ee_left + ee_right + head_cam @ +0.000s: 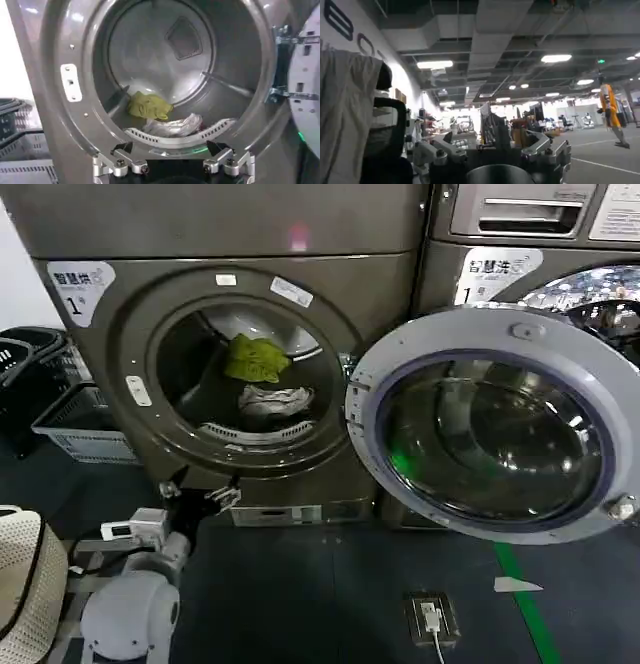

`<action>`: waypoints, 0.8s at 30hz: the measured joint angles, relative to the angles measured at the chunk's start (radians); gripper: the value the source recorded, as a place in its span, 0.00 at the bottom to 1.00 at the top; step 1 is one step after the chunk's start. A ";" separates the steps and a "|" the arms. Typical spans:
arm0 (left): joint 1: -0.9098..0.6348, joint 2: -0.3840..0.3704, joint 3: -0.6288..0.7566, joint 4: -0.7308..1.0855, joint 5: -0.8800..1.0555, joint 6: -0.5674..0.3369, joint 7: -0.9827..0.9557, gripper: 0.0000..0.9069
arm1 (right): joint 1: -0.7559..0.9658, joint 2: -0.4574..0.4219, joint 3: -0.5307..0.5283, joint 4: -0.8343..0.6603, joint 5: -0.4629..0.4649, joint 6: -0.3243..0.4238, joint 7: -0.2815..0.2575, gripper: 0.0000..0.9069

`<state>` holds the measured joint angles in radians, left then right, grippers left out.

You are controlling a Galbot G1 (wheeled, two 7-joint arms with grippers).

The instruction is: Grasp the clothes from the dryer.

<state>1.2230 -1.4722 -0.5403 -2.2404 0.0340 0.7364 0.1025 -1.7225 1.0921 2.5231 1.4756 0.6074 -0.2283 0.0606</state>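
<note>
1. Dryer (120, 374) standing with its round glass door (495, 429) swung wide to the robot's right, drum mouth uncovered; white "1" sticker (78, 289) at the upper corner of the front panel.
2. Yellow-green cloth (254, 358) lying inside the drum toward the back, seen also from the left wrist (148, 106).
3. White-grey cloth (273, 400) lying just in front of and below the yellow-green one, nearly touching it, close to the perforated lip at the drum's bottom (172, 127).
4. Left hand (198, 496) hovering outside the dryer, just below the lower rim of the drum mouth, fingers (112, 162) spread apart and gripping nothing, well apart from both cloths.
5. Right hand (492, 152) pointing away from the dryer toward an open hall with ceiling lights, fingers spread, nothing between them.
6. Black plastic baskets (35, 364) stacked on the floor to the left of the dryer; second machine (530, 244) standing to the right behind the open door.
</note>
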 measured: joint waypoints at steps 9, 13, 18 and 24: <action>0.005 -0.005 0.003 -0.001 0.009 0.000 0.002 1.00 | 0.000 0.001 0.000 -0.002 0.000 0.001 0.000 1.00; 0.005 -0.005 0.005 -0.001 0.012 0.000 0.005 1.00 | 0.000 0.004 0.000 -0.001 0.000 0.001 0.000 1.00; 0.004 -0.005 0.006 -0.001 0.013 0.000 0.005 1.00 | 0.000 0.006 0.001 0.001 0.000 0.001 0.000 1.00; 0.002 -0.002 0.009 0.003 0.012 0.000 0.005 1.00 | 0.001 0.007 -0.002 0.006 0.000 -0.001 0.002 1.00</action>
<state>1.2248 -1.4745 -0.5308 -2.2375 0.0461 0.7364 0.1077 -1.7218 1.0987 2.5212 1.4811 0.6075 -0.2291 0.0631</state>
